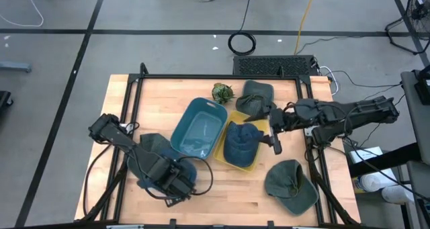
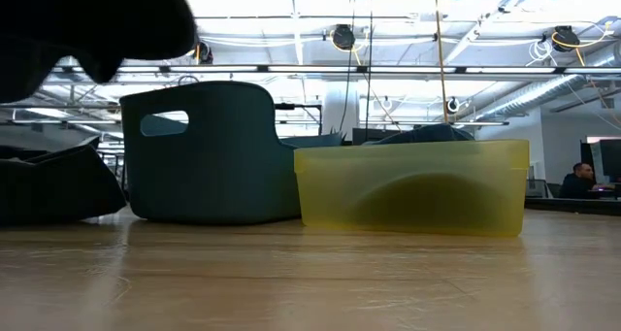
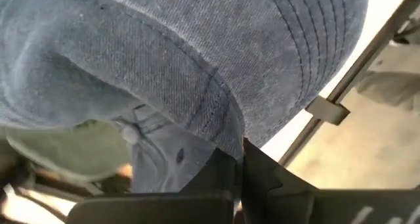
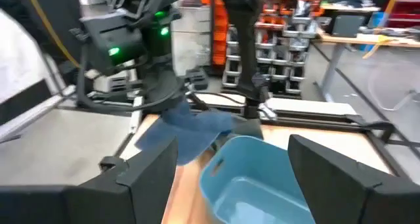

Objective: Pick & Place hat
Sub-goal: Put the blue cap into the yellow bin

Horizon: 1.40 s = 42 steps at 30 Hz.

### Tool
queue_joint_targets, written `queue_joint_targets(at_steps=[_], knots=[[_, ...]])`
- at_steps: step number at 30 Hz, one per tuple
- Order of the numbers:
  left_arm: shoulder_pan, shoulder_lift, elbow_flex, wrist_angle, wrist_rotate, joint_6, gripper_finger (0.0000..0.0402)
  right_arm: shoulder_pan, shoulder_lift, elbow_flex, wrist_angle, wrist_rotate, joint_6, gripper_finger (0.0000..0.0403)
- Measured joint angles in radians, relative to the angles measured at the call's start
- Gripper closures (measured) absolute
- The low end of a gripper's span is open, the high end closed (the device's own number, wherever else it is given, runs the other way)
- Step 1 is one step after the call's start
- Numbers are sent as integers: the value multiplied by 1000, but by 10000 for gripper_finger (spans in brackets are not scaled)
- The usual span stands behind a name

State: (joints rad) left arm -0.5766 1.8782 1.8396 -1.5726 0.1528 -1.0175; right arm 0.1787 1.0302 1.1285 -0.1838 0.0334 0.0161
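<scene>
My left gripper (image 1: 180,182) is near the table's near-left side, shut on a blue denim cap (image 1: 188,167). The right wrist view shows that cap (image 4: 190,132) hanging under the left arm, above the table. A second blue cap (image 1: 242,143) lies in the yellow bin (image 1: 223,158). My right gripper (image 1: 275,131) hovers open at the yellow bin's right side, pointing toward the blue bin (image 1: 198,128). A dark green hat (image 1: 151,145) lies beside the left arm. My left gripper pinches the denim cap between its two shut fingers (image 3: 252,165) at a stitched edge of the cloth (image 3: 226,135). The brim (image 3: 315,33) spreads beyond the fingers. The cap is lifted clear of the table and hangs from the hold.
Two more green hats lie on the table, one at the far side (image 1: 255,98) and one near the right corner (image 1: 290,185). A leafy green thing (image 1: 222,91) sits behind the blue bin. Black frame rails (image 1: 134,101) run along the table's edges.
</scene>
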Motion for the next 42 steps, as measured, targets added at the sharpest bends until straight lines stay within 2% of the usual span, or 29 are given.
queue_joint_targets(at_steps=[6, 10, 23, 28, 33, 38, 42], knots=[[19, -9, 2, 0, -57, 199, 401, 0, 0, 63, -33, 72, 21, 126], [47, -9, 2, 2, -96, 338, 401, 0, 0, 91, -31, 75, 28, 126], [210, -12, 14, 0, -179, 796, 401, 0, 0, 96, -55, 123, 129, 126], [256, -14, 110, 2, -217, 977, 401, 0, 0, 96, -103, 123, 137, 126], [297, -15, 250, 2, -166, 1043, 401, 0, 0, 96, -105, 123, 136, 126], [296, -15, 390, 3, -183, 1143, 401, 0, 0, 96, -91, 124, 133, 126], [297, -16, 443, 3, -196, 1250, 401, 0, 0, 100, -70, 131, 157, 126]])
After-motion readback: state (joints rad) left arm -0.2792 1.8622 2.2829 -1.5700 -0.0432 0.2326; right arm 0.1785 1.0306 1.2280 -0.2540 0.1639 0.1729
